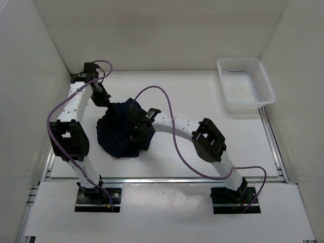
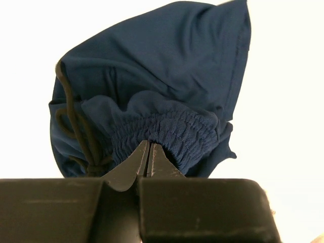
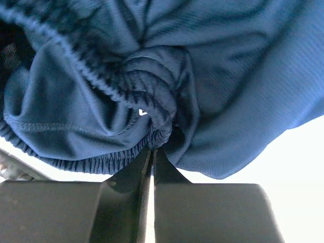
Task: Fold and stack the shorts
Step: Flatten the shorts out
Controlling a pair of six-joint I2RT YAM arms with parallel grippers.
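Note:
The dark navy shorts (image 1: 121,132) hang bunched between my two arms, left of the table's middle. My left gripper (image 1: 105,99) is shut on the elastic waistband (image 2: 172,132) at the bundle's far left; the drawstring (image 2: 76,124) dangles on the left of that view. My right gripper (image 1: 137,124) is shut on a gathered fold of waistband (image 3: 157,101) at the bundle's right side. The right wrist view shows cloth draped over and around its fingertips.
A white plastic mesh basket (image 1: 244,86) stands at the back right corner. White walls enclose the table on three sides. A metal rail (image 1: 167,179) runs along the near edge by the arm bases. Purple cables loop over both arms.

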